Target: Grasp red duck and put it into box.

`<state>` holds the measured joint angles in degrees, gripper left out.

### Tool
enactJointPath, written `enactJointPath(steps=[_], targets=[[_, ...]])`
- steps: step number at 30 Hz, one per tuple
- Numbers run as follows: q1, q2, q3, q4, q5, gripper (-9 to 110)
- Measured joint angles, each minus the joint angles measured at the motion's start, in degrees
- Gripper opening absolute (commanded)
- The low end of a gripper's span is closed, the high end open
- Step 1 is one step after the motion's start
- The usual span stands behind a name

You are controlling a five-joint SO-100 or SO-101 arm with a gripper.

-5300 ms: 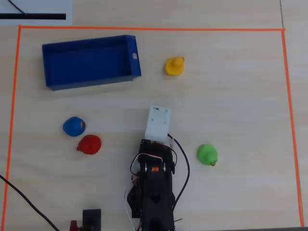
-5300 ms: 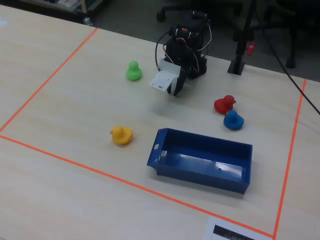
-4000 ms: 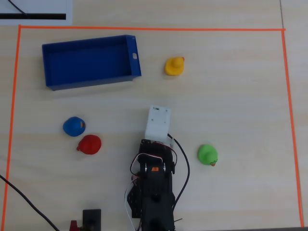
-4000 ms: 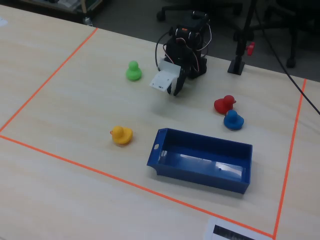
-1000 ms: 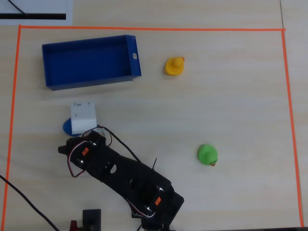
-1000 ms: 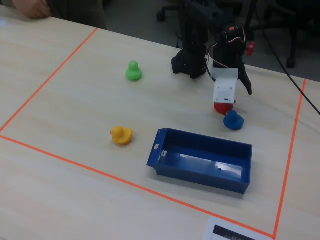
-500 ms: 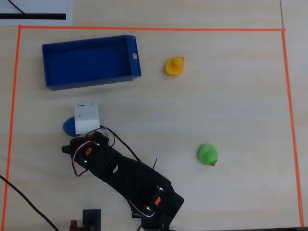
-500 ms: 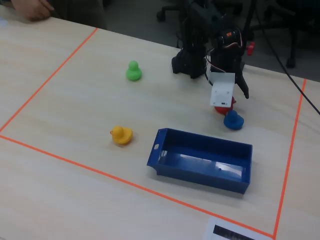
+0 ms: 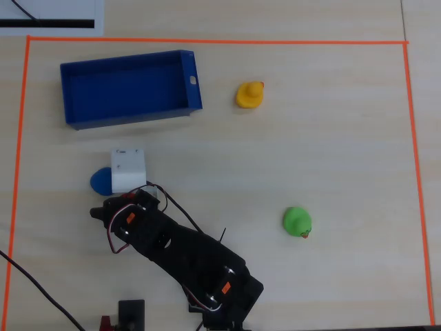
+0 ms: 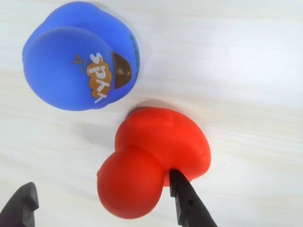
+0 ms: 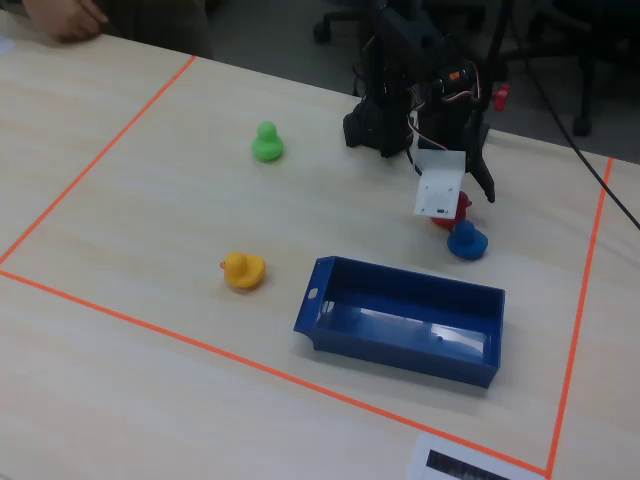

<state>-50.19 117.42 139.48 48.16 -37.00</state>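
The red duck (image 10: 156, 158) lies on the table right below my gripper (image 10: 102, 203). The gripper is open. Its right finger (image 10: 185, 201) touches the duck where head meets body, and its left finger (image 10: 21, 204) stands well clear, so the head sits between the jaws. In the overhead view the red duck is hidden under the white wrist block (image 9: 127, 170). In the fixed view a bit of the red duck (image 11: 458, 210) shows beside that block. The dark blue box (image 9: 124, 89) stands open beyond it and also shows in the fixed view (image 11: 400, 310).
A blue duck (image 10: 80, 59) sits close against the red one; it also shows in the overhead view (image 9: 101, 181) and in the fixed view (image 11: 466, 241). A yellow duck (image 9: 249, 94) and a green duck (image 9: 297, 221) stand farther off. Orange tape (image 9: 207, 41) borders the work area.
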Motion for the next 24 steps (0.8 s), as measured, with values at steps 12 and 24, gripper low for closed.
enactJointPath(steps=[12, 24], targets=[[2.3, -0.4, 0.6, -2.5, 0.0, 0], [15.9, 6.1, -30.0, 24.1, -4.9, 0]])
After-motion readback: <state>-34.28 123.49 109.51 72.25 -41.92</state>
